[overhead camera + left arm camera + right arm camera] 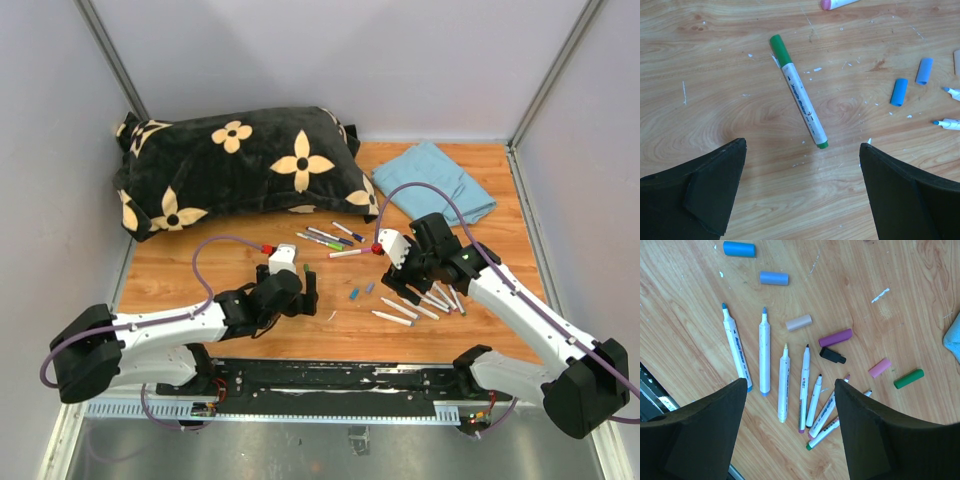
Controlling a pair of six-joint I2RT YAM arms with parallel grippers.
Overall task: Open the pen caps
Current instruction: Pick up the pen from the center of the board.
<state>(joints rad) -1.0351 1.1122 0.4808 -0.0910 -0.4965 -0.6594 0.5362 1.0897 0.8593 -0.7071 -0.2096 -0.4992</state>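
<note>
Left gripper (802, 150) spread wide, empty, over green pen (801, 95) mid-frame, green cap (780, 50) on | right gripper (790, 385) partly apart, empty, above uncapped pens (764, 352) lower centre | loose pen caps (835, 337) scattered upper left to right edge | pink-ended pen (837, 4) cut off at top edge

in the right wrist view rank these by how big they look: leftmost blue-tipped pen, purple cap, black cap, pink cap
1. blue-tipped pen, by far the longest
2. purple cap
3. black cap and pink cap: these look about alike, so I won't rank one over the other
</note>
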